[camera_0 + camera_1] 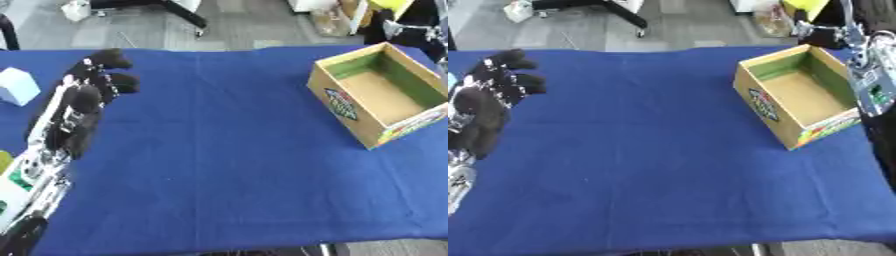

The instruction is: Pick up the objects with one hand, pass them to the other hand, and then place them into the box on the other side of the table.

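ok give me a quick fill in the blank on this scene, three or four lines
1. The table is covered with a ____ cloth.
2. The cardboard box stands on the robot's ____ side of the table.
3. Inside, the cardboard box holds ____.
4. The left hand hovers near a small ____ cube at the table's left edge.

Missing words: blue; right; nothing; white
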Controlling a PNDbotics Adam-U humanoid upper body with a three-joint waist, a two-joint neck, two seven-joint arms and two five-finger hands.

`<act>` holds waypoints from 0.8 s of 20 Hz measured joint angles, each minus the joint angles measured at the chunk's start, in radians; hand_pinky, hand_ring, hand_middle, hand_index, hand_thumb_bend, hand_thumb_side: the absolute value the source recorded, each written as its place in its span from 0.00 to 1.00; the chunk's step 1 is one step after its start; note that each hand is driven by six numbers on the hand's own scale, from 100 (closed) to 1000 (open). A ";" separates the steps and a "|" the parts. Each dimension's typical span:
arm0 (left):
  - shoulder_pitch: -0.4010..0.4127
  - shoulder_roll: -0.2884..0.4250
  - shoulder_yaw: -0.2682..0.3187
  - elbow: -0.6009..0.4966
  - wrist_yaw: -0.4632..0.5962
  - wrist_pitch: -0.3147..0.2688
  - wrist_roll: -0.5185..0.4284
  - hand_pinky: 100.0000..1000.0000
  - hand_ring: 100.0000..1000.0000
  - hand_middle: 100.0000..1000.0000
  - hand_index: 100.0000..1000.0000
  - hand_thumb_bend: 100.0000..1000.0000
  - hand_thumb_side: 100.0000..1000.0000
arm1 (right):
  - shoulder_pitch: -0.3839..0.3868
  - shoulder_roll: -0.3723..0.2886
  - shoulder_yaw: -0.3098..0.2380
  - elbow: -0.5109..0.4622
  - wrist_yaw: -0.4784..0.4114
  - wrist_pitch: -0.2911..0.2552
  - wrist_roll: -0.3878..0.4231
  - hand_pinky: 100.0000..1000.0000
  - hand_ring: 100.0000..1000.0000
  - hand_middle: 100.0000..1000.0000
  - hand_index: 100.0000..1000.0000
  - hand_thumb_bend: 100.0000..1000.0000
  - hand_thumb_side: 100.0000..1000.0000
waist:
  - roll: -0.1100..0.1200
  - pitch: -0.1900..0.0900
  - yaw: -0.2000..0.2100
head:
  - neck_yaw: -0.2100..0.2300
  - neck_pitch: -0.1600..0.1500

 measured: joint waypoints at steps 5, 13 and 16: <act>0.013 -0.014 0.010 0.009 -0.019 -0.018 0.005 0.70 0.63 0.65 0.78 0.97 0.52 | -0.033 0.037 -0.079 0.226 -0.024 0.074 -0.060 0.77 0.85 0.72 0.97 0.00 0.20 | 0.000 0.000 0.006 | -0.004 0.000; 0.017 -0.022 0.010 0.017 -0.028 -0.027 0.003 0.71 0.63 0.65 0.79 0.97 0.52 | -0.044 0.045 -0.110 0.408 -0.057 0.119 -0.102 0.83 0.95 0.89 1.00 0.07 0.55 | 0.000 0.000 0.011 | -0.006 0.000; 0.018 -0.023 0.010 0.017 -0.030 -0.027 0.003 0.71 0.63 0.65 0.79 0.97 0.52 | -0.044 0.045 -0.110 0.429 -0.057 0.113 -0.078 0.86 0.98 0.95 1.00 0.13 0.60 | 0.000 0.000 0.011 | -0.007 0.000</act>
